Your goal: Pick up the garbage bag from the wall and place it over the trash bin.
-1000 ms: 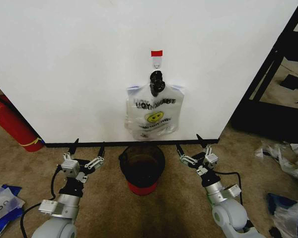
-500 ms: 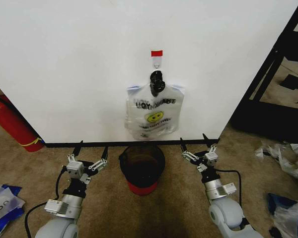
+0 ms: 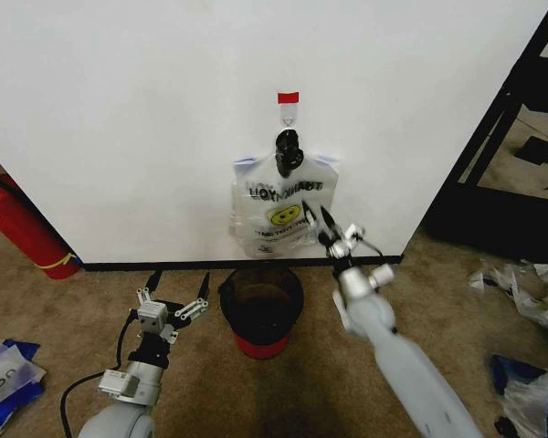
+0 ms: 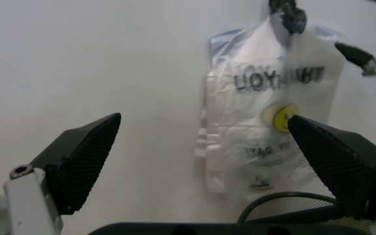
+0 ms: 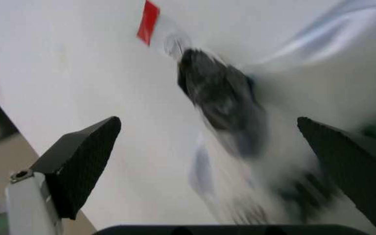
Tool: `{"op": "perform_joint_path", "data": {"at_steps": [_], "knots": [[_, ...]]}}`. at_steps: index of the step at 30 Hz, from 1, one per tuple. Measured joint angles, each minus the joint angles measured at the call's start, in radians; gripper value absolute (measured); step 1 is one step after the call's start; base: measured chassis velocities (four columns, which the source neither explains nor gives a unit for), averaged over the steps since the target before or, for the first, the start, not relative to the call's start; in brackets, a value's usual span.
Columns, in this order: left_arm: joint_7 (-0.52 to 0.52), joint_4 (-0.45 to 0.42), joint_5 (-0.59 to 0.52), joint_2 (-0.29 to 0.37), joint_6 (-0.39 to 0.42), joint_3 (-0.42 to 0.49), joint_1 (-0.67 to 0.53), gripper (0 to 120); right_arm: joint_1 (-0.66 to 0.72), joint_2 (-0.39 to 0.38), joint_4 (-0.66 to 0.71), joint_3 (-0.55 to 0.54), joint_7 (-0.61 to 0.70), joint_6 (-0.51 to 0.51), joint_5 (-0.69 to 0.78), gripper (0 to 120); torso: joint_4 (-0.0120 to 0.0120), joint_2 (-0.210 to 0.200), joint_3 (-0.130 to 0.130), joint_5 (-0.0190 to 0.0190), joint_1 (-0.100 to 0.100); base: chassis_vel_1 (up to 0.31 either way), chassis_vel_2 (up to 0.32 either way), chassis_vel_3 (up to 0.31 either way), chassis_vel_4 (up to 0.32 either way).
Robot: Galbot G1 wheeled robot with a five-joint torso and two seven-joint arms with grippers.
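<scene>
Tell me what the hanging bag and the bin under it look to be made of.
The garbage bag: thin translucent plastic film, by its crinkles and the wall's white showing through around the print. The trash bin: probably hard plastic, dark smooth wall with a red base; metal can't be ruled out.

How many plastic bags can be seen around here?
At least 4, perhaps more out of frame: the garbage bag hanging on the wall, one bag on the carpet at far left, and crumpled bags on the floor at far right.

My right arm extended forward and up, right claw [image 3: 326, 228] raised, fingers spread. My left arm low, left claw [image 3: 176, 295] pointing forward, fingers spread.
</scene>
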Motion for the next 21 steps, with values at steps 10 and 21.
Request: {"op": "perform_joint_path", "data": {"at_steps": [10, 21], "knots": [[-0.006, 0.015, -0.001, 0.000, -0.013, -0.032, 0.000, 100, 0.139, 0.091, -0.175, -0.015, -0.003, -0.025, -0.053, 100, -0.0004, 0.000, 0.000, -0.0001, 0.000, 0.000, 0.000, 0.000, 0.000], [-0.012, 0.008, -0.001, -0.005, -0.017, -0.037, 0.005, 100, 0.197, 0.120, -0.267, -0.019, -0.003, -0.023, -0.108, 82, -0.0005, 0.000, 0.000, 0.0000, 0.000, 0.000, 0.000, 0.000, 0.000]]}}
